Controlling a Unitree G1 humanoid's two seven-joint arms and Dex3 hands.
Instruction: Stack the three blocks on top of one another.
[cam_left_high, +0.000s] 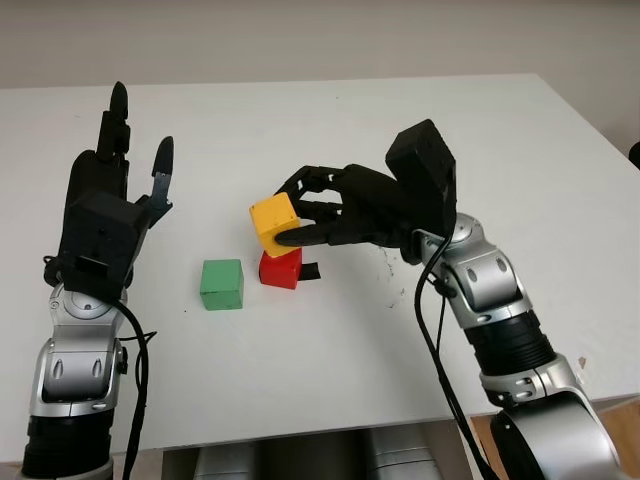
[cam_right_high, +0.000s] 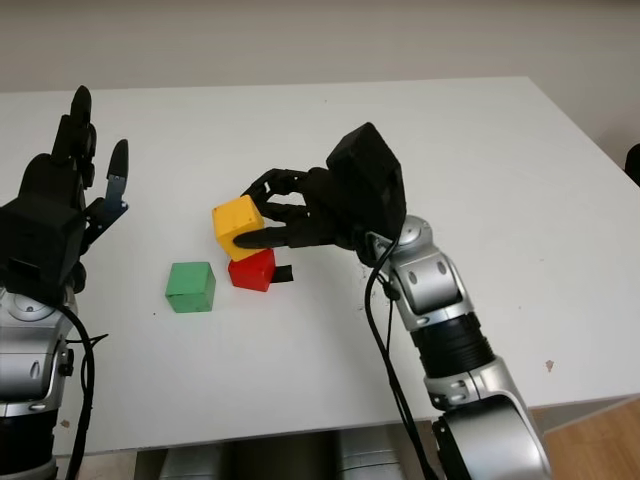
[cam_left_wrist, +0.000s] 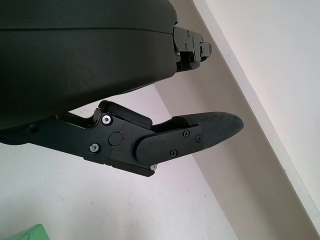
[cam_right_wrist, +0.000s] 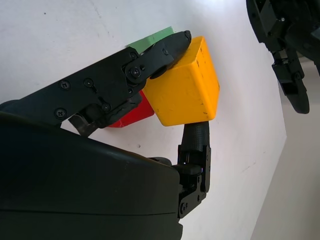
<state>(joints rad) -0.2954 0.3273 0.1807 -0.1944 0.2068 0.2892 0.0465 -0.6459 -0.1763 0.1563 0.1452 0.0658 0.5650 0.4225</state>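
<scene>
My right hand (cam_left_high: 300, 215) is shut on the yellow block (cam_left_high: 273, 221), holding it tilted just above the red block (cam_left_high: 281, 269), which sits on the white table (cam_left_high: 330, 150). In the right wrist view the yellow block (cam_right_wrist: 185, 87) is pinched between two fingers (cam_right_wrist: 150, 60), with the red block (cam_right_wrist: 131, 114) just behind it and a sliver of the green block (cam_right_wrist: 152, 39) beyond. The green block (cam_left_high: 222, 284) stands on the table to the left of the red one. My left hand (cam_left_high: 120, 190) is open, raised above the table's left side.
A small black mark (cam_left_high: 312, 272) lies on the table beside the red block. The table's front edge (cam_left_high: 300, 428) runs close to my arms. Its far right corner (cam_left_high: 540, 80) is in view.
</scene>
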